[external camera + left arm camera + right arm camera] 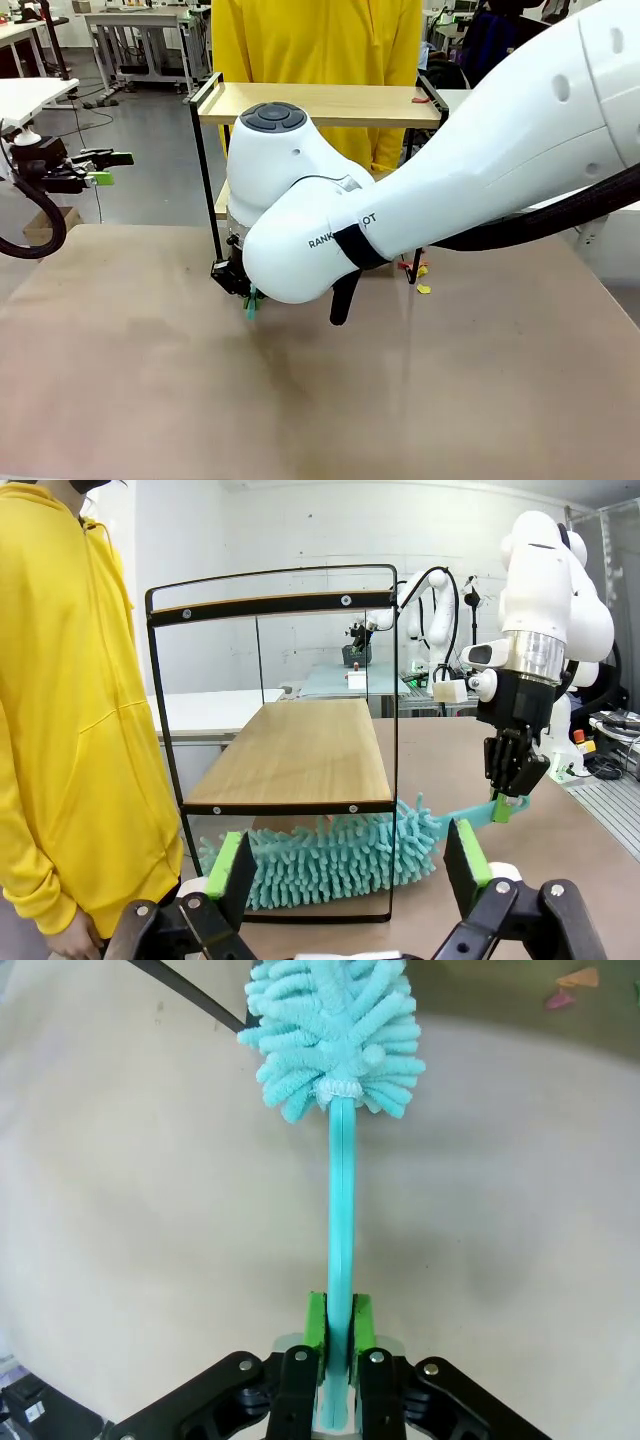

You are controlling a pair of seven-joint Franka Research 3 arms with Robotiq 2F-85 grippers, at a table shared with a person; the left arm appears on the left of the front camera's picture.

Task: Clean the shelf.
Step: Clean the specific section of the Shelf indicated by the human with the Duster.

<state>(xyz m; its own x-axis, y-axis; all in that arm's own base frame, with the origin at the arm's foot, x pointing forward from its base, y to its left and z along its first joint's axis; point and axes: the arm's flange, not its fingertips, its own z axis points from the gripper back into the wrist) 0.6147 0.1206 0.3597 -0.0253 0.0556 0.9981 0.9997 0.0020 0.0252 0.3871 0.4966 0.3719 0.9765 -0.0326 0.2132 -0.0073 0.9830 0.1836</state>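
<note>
Shelf (320, 103): upright at the far middle of the desk (300, 400), directly in front of a person (315, 45) in a yellow hooded top who stands at the far edge. Black frame and two wooden boards. In the left wrist view the lower board of the shelf (300, 750) carries nothing.

Right tool (512, 798): pointing down at the near left corner of the shelf, with the arm reaching across the middle of the desk. Its jaws are narrow and clamped on the flat teal handle of a duster (330, 860). The right wrist view confirms this: the green pads of the tool (338, 1320) press the handle on both sides, and the duster (335, 1040) runs straight out from them.

Duster head: fluffy and teal, lying under the lower board inside the frame, at desk level. Contact with the desk cannot be told. In the front view a teal tip of the duster (251, 302) shows below the arm.

Left tool (100, 168): held high at the far left, well apart from the shelf. In its own view the tool (345, 870) has its jaws wide and grips nothing.

Small coloured scraps (424, 288) lie on the desk beside the right foot of the shelf.
</note>
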